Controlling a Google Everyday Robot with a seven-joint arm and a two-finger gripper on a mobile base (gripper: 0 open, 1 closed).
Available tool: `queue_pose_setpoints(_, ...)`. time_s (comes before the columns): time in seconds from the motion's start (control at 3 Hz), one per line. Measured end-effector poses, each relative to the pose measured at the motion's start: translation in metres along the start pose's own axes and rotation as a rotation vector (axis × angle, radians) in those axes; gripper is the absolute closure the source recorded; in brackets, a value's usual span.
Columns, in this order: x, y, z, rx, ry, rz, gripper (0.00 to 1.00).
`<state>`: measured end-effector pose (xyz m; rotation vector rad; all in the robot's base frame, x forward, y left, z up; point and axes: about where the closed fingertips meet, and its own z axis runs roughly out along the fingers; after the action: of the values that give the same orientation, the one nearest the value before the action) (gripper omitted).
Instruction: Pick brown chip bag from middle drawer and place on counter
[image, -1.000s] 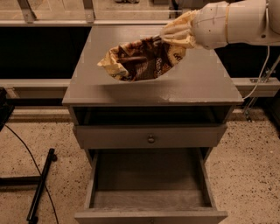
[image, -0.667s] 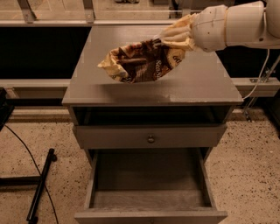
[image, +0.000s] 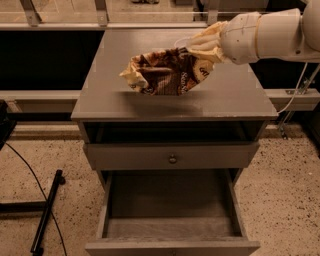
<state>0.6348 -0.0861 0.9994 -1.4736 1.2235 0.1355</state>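
Observation:
The brown chip bag (image: 165, 74) hangs crumpled just above the counter (image: 225, 102), with its shadow on the top below it. My gripper (image: 204, 44) reaches in from the upper right and is opening on the bag's right end. The bag's left end droops free toward the counter's middle left. The middle drawer (image: 170, 197) is pulled open at the bottom front, and its bare floor holds nothing. Above it is a closed drawer front with a small round knob (image: 172, 159).
An open dark slot (image: 170, 132) lies under the counter's edge. A black stand and cable (image: 45, 210) lie on the speckled floor at left. A rail and dark shelf run behind the cabinet. A white cable (image: 300, 87) hangs at right.
The bag has shifted slightly right and down toward the counter, now being let go. The arm has barely moved.

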Motion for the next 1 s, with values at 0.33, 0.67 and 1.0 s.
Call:
queue_pose_setpoints(0.33,-0.0011,-0.0001,0.0027,0.000,-0.004,-0.001,0.35)
queue_pose_setpoints(0.67,-0.0023,0.0008,0.0050,-0.003,-0.007,-0.001,0.12)
queue_pose_setpoints(1.0,-0.0033,0.0015,0.0068,-0.006,-0.009,-0.002,0.00)
